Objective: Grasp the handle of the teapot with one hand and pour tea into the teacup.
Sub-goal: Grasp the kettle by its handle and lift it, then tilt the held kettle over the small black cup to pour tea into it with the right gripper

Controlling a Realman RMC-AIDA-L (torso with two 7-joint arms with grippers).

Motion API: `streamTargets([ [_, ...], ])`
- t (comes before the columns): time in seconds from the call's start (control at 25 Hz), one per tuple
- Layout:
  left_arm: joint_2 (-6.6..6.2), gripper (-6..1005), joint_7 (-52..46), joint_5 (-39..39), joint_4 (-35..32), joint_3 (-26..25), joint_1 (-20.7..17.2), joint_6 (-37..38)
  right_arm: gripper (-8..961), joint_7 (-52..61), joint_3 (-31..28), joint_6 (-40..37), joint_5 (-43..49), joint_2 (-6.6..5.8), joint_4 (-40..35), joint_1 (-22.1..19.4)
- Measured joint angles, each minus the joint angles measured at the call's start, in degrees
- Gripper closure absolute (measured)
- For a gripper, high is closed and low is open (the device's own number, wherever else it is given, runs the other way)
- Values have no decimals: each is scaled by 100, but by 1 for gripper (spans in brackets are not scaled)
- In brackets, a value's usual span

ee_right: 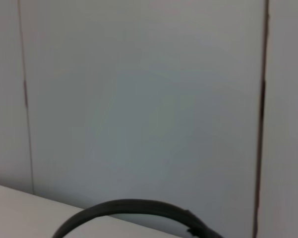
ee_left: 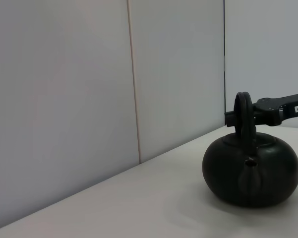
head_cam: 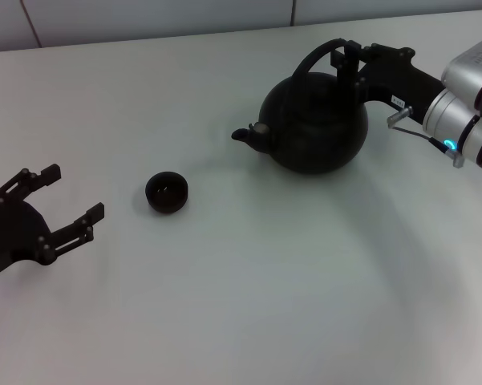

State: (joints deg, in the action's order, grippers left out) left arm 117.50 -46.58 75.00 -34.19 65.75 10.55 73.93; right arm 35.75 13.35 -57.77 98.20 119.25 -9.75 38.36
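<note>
My left gripper [head_cam: 62,203]: matte black forked body, two angular fingers, small round screw heads along each. My right gripper [head_cam: 345,56]: black blocky housing, white label strip, silver cylindrical wrist [head_cam: 463,96] with black bands, glowing blue ring, thin grey cable.

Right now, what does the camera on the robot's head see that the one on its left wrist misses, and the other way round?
Only the head view shows the teacup and the open left gripper resting beside it. The left wrist view shows more of the tall wall panels behind the table than the head view does. Both show the teapot, its spout toward the cup, standing on the white table, with the right gripper at the handle.
</note>
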Motion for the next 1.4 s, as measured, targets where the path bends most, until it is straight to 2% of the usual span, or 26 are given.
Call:
streamTargets([
  [0.08,0,139,0,5,0,2,14,-2,539,-101,1,-19,-2,0,33,0],
  [0.28,0,139,0,12,0,22,34,-2,785,-114,-38,-43,-4,1,52,-16],
  [0.48,0,139,0,48,0,25,45,-2,884,-122,-59,-165,-11,1,52,-48],
  [0.92,0,139,0,59,0,34,80,1,883,-130,-26,-671,-301,1,-59,-61],
  [1.4,0,139,-135,360,-77,64,91,40,883,-508,282,-619,-283,1,-70,334],
])
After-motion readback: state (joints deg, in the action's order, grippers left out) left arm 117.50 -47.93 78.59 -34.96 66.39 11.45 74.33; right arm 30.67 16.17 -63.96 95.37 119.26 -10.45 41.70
